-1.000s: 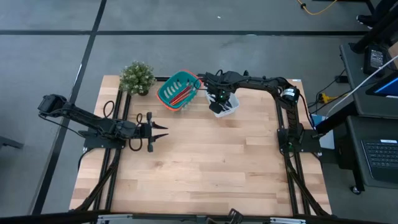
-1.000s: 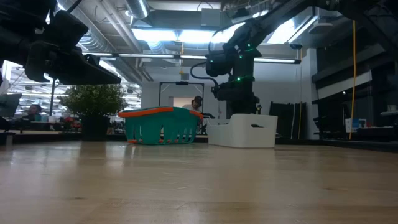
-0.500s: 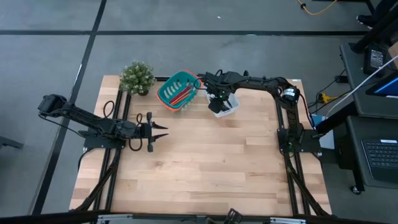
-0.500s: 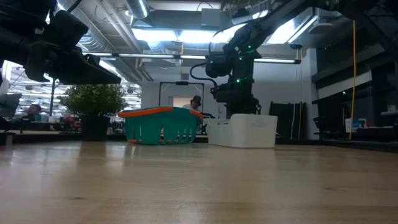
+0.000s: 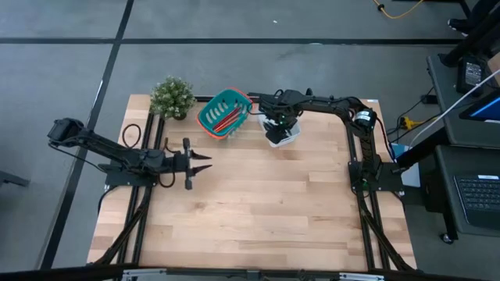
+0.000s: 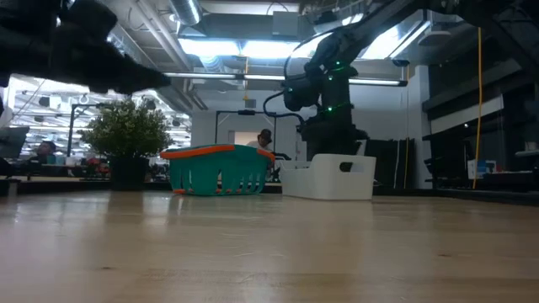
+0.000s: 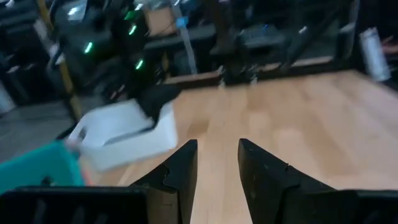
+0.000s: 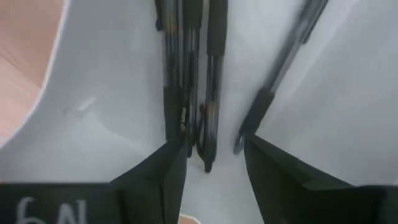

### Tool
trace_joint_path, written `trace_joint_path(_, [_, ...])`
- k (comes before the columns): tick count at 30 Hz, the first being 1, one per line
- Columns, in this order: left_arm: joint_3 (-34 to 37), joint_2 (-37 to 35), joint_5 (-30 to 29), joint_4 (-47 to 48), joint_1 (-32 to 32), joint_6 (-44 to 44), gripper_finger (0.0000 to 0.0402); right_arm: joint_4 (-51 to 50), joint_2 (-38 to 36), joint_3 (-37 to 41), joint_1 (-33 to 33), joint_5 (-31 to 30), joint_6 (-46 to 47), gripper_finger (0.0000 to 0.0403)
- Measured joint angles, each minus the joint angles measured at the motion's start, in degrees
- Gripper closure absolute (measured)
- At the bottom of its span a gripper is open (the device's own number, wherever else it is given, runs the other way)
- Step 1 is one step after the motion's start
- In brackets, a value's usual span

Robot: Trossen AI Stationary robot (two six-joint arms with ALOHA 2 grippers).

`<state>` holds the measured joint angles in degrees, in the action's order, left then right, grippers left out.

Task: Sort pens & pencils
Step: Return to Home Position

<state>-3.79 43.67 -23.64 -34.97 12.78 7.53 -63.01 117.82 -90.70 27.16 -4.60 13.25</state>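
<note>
The right gripper (image 5: 279, 125) is sitting right over the white bin (image 5: 289, 138), fingers apart and nothing between them. Straight below it the pens (image 8: 189, 68) are lying on the bin's floor, a few bunched side by side and one off at an angle. The pencils (image 5: 227, 119) are in the teal basket (image 5: 205, 115) just beside that gripper. The left gripper (image 5: 197, 162) hovers over bare tabletop (image 5: 266, 211), well apart from both containers, fingers spread too.
</note>
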Motion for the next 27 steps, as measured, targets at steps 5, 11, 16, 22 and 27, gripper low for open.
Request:
trace_joint_path(5, [-1.89, -3.83, 8.25, 3.67, 2.95, 2.42, 0.0292, -1.25, 0.00, 0.00, -0.11, 0.07, 1.25, 0.0241])
trace_joint_path(11, [-13.67, -11.09, 5.30, 32.51, 7.59, -0.17, 0.0292, -3.02, 0.00, 0.00, -0.63, 0.13, 4.29, 0.0241])
trace_joint_path(16, [-13.86, -15.78, 3.85, 35.29, 12.38, -0.15, 0.0292, -3.14, 0.00, 0.00, -2.02, 0.13, 4.25, 0.0241])
trace_joint_path(22, [-7.31, -24.19, -6.07, 33.70, 18.83, 0.10, 0.0292, -3.42, 0.00, 0.00, -4.70, 0.10, 2.79, 0.0241])
trace_joint_path(27, [-2.22, -30.10, -5.26, 29.31, 22.37, 2.93, 0.0292, -3.84, 0.00, 0.00, -6.95, -0.92, 2.76, 0.0241])
